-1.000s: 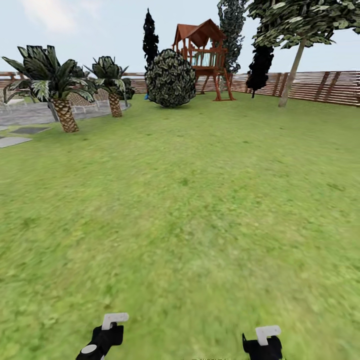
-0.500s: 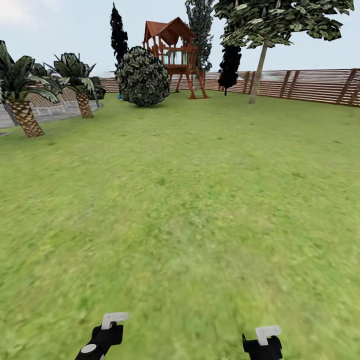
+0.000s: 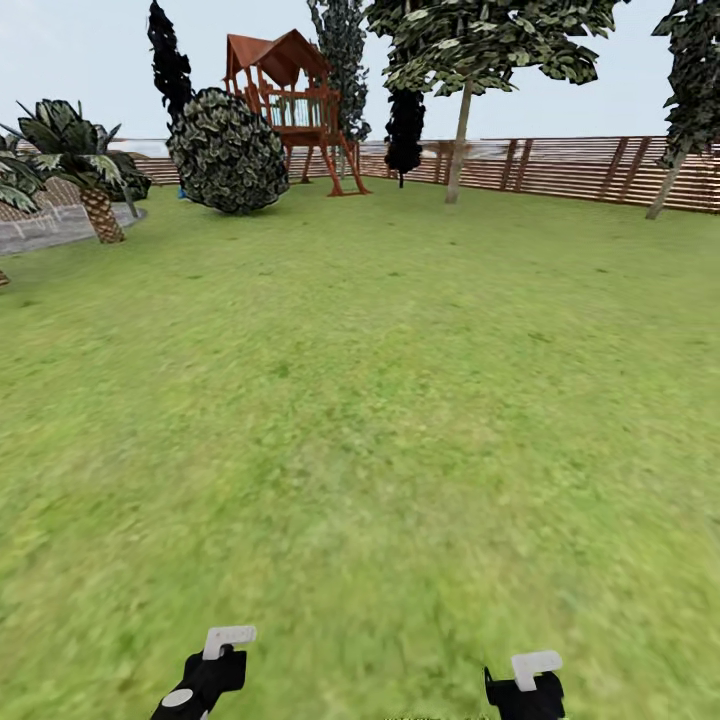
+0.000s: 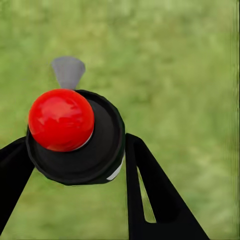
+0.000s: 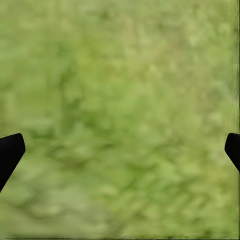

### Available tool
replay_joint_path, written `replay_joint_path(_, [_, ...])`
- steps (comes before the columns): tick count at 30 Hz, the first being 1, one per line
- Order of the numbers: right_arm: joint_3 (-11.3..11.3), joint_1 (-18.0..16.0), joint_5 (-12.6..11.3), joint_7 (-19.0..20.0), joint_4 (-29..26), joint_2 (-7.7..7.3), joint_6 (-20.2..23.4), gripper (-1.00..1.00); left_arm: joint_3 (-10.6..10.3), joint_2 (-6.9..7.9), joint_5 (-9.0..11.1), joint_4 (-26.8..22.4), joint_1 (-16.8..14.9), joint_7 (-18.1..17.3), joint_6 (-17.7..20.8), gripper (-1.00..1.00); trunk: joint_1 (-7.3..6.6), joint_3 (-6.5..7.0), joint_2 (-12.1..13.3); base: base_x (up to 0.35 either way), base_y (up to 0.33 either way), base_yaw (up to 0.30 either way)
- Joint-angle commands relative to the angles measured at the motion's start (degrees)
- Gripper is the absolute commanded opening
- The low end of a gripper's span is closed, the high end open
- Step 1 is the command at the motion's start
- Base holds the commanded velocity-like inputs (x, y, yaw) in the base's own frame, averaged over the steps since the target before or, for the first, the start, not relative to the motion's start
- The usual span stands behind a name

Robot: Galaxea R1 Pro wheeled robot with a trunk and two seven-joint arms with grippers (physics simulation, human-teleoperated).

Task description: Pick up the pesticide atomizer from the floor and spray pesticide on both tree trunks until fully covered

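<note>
On the garden lawn, the left end effector clamps the pesticide atomizer, its red knob facing the wrist camera, while the right end effector hangs released, two trees standing near the wooden fence.

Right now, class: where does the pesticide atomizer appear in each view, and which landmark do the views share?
Left wrist view: pesticide atomizer, left of centre, clamped between dark fingers.
Head view: probably the dark lump at the bottom edge, left; too small to confirm.
Right wrist view: lawn between fingers.
Shared landmark: the lawn.
</note>
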Motion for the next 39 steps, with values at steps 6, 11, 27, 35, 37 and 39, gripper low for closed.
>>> replay_joint_path(6, [-0.01,0.00,0.00,0.00,0.00,0.00,0.00,1.00,-0.01,0.01,0.00,0.04,0.00,-0.01,0.01,-1.00,0.00,-0.17,0.00,0.000,0.000,-0.297])
replay_joint_path(11, [-0.01,0.00,0.00,0.00,0.00,0.00,0.00,1.00,-0.01,0.01,0.00,0.08,0.00,-0.01,0.00,-1.00,0.00,-0.30,0.00,0.143,0.000,-0.297])
replay_joint_path(27, [-0.01,0.00,0.00,0.00,0.00,0.00,0.00,1.00,0.08,0.12,0.02,0.17,0.00,0.08,0.09,-1.00,0.00,-0.64,0.00,0.338,-0.021,-0.297])
replay_joint_path(35, [0.07,0.00,0.08,0.00,0.02,0.00,0.00,1.00,0.05,0.04,0.08,0.11,0.00,0.08,0.12,-1.00,0.00,-0.54,0.00,0.082,-0.019,-0.290])
replay_joint_path(37, [0.08,0.00,0.10,0.00,0.07,0.07,0.00,1.00,0.07,0.05,0.08,0.12,0.00,0.08,0.09,-1.00,0.00,-0.39,0.00,0.001,0.000,-0.112])
replay_joint_path(39, [0.08,0.03,0.09,0.00,0.08,0.08,0.00,1.00,0.10,0.08,0.08,0.09,0.00,0.08,0.09,-1.00,0.00,-0.22,0.00,0.000,0.000,-0.029])
